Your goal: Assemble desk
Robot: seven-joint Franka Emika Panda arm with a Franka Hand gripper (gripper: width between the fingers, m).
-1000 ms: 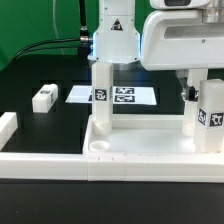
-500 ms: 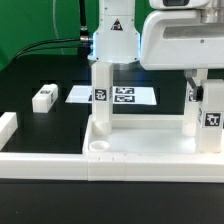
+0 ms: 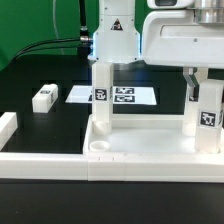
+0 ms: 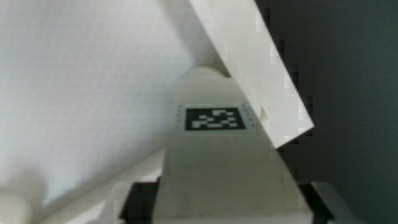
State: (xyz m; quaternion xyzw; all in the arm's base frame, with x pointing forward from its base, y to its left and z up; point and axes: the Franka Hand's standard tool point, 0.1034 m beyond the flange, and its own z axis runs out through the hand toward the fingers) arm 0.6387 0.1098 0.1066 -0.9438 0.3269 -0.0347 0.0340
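The white desk top (image 3: 140,148) lies at the front with a round corner socket (image 3: 97,148) showing. One tagged leg (image 3: 101,100) stands upright in its far corner on the exterior view's left. A second leg (image 3: 190,118) stands at the exterior view's right, partly hidden. My gripper (image 3: 209,90) is shut on a third tagged leg (image 3: 211,120) and holds it upright at the top's right end. In the wrist view the held leg (image 4: 217,150) sits between my gripper's (image 4: 228,205) dark fingers, above the desk top (image 4: 80,90) and its rim. A fourth leg (image 3: 45,97) lies loose on the table.
The marker board (image 3: 128,96) lies flat behind the desk top. Low white border wall pieces run along the front (image 3: 45,162) and at the exterior view's left (image 3: 8,126). The arm's white base column (image 3: 112,35) stands at the back.
The held leg has turned in place, its tag moving a little toward the exterior view's left. Everything else stays where it was.
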